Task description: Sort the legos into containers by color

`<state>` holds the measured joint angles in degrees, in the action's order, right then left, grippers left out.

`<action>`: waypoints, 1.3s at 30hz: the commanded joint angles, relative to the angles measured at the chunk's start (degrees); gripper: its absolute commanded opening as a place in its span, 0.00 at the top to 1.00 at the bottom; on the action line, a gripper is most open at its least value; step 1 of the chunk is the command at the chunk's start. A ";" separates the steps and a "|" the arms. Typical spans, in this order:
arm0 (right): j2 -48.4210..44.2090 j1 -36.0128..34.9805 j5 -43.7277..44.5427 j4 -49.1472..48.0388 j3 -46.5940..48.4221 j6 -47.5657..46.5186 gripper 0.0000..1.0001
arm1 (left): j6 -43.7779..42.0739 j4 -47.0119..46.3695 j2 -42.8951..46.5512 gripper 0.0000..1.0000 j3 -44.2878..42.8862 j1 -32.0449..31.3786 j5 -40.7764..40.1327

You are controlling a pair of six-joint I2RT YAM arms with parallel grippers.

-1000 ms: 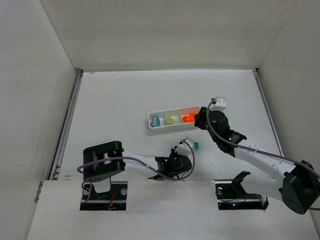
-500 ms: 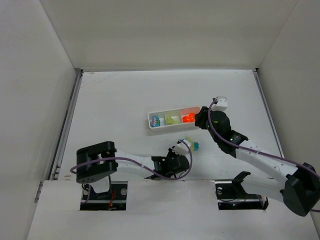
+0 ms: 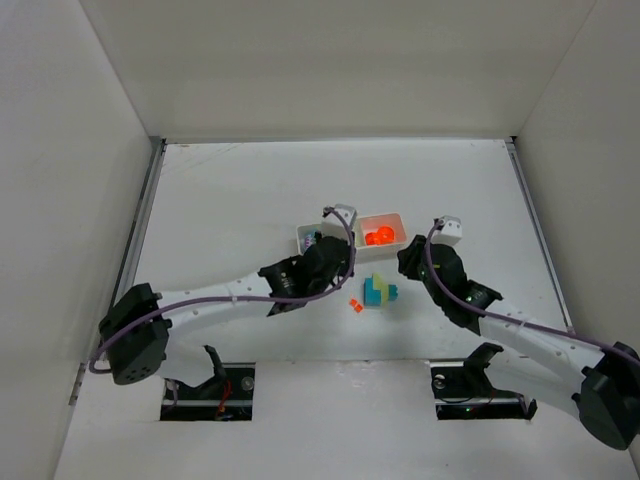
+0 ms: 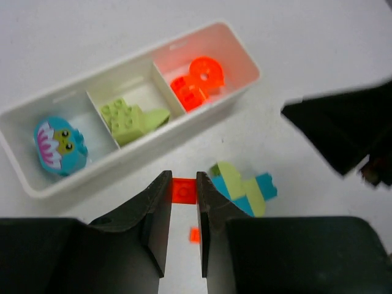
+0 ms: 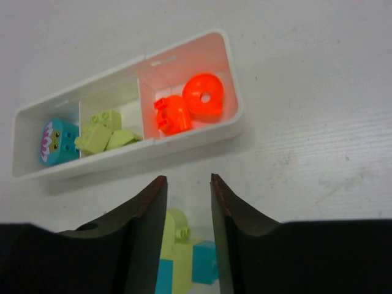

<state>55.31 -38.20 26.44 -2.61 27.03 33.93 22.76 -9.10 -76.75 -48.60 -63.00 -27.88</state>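
Observation:
The white tray [image 4: 242, 92] holds a teal piece [image 4: 58, 146] in its left compartment, yellow-green bricks [image 4: 131, 116] in the middle one and orange-red bricks [image 4: 197, 82] in the right one. My left gripper [image 4: 182, 184] is shut on a small orange-red brick [image 4: 184, 189], above the table just in front of the tray. A joined teal and yellow-green cluster [image 4: 242, 190] lies to its right. A tiny orange-red piece [image 4: 194, 235] lies on the table below the fingers. My right gripper [image 5: 187, 184] is open and empty, above the cluster [image 5: 180, 251], short of the tray [image 5: 202, 131].
In the top view the left arm [image 3: 220, 300] reaches diagonally across the table and its wrist covers the tray's left half [image 3: 305, 235]. The right arm [image 3: 500, 315] lies along the right side. White walls enclose the table.
The left arm has swung from the near edge up to the tray. The right gripper has drawn back from the tray's right end. A tiny orange piece now shows beside the cluster.

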 commanded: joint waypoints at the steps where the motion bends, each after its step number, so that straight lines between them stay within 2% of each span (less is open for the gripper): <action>1: -3.53 -2.79 1.16 1.37 -1.88 4.56 0.65 | -4.74 -4.69 -5.06 0.84 -6.58 3.80 5.19; 6: -4.25 -11.92 1.60 6.12 -1.63 6.14 0.68 | -6.94 -5.13 -16.22 0.83 -16.25 6.62 9.59; 13: -1.97 -22.39 1.69 8.85 -0.75 8.08 0.65 | -8.44 -5.22 -29.32 0.82 -26.54 7.94 12.23; 20: 4.88 -26.71 0.20 6.66 -0.48 9.84 0.65 | -6.85 -4.87 -35.39 0.77 -32.52 9.52 16.80; 31: 10.61 -26.62 -2.71 0.16 -0.31 9.93 0.61 | -7.38 -4.52 -37.86 0.67 -32.96 9.61 16.63; 34: 10.96 -26.53 -3.49 -1.16 -0.31 9.40 0.58 | -7.56 -5.13 -35.93 0.61 -31.91 9.61 16.19; 39: 14.64 -24.25 -4.73 -2.48 -0.04 7.82 0.55 | -6.77 -6.19 -29.88 0.58 -28.23 11.01 16.10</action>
<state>68.40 -63.75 22.52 -1.45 24.84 42.89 15.88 -12.78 -113.73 -78.59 -53.12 -11.60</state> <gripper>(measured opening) 0.450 0.412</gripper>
